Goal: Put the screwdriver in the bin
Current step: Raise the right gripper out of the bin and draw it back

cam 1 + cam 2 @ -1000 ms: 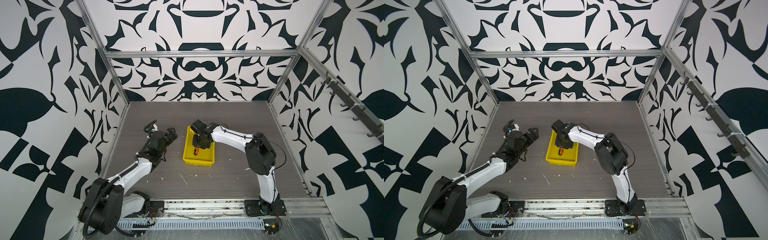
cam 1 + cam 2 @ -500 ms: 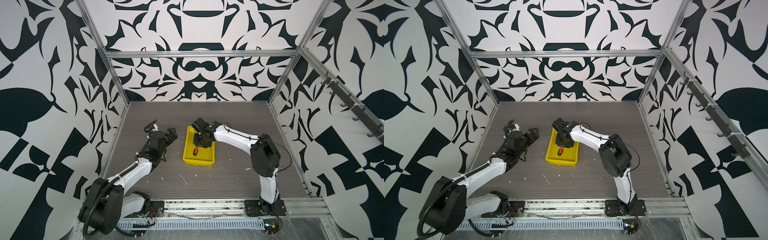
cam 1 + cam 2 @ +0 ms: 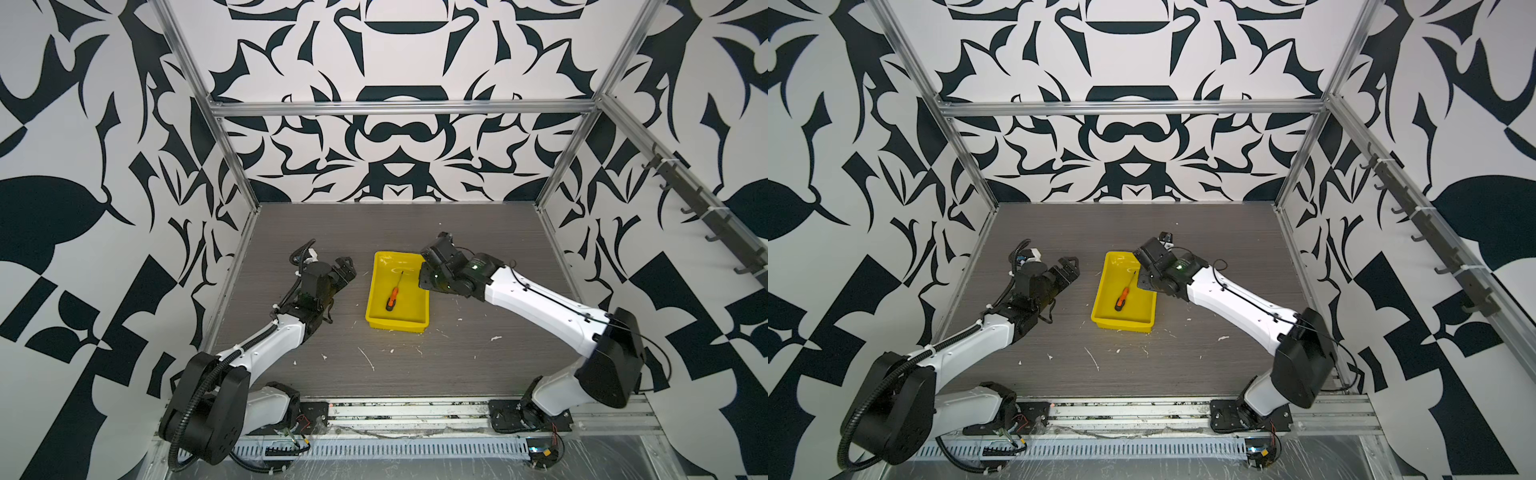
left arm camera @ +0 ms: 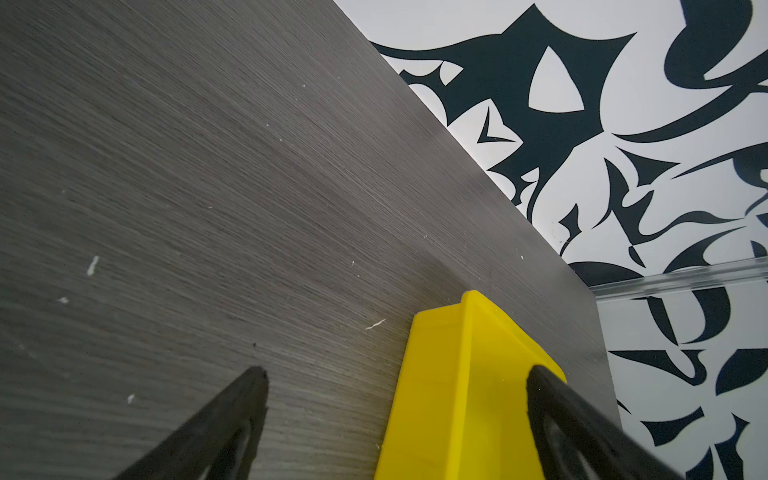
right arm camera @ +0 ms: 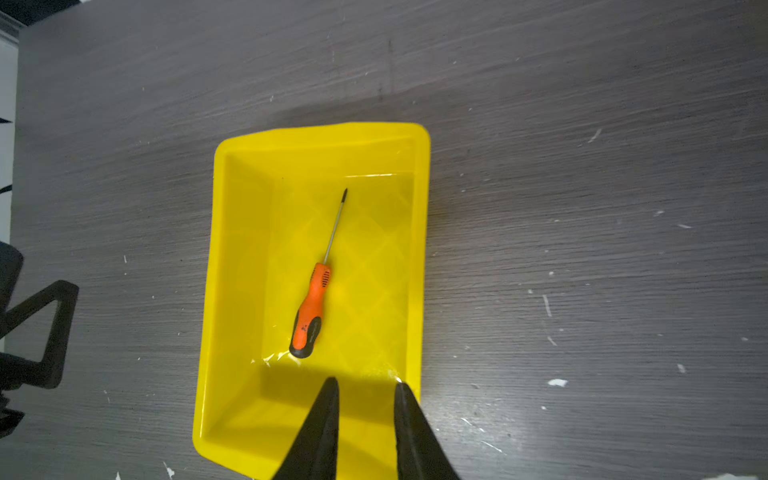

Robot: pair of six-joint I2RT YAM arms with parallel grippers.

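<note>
The small orange-handled screwdriver (image 5: 316, 299) with a thin dark shaft lies flat inside the shallow bright yellow plastic bin (image 5: 320, 131), just ahead of the right hand (image 5: 366, 384), whose jaws stand slightly apart, empty. A second ago that hand hung over the tool; it has drawn back to the bin's rim, so the task looks done. The left hand (image 4: 397, 372), jaws wide, empty, has stayed beside the bin.

No legible text, label, brand or number; only a tiny mark on the screwdriver (image 5: 318, 286) handle, too small to read.
</note>
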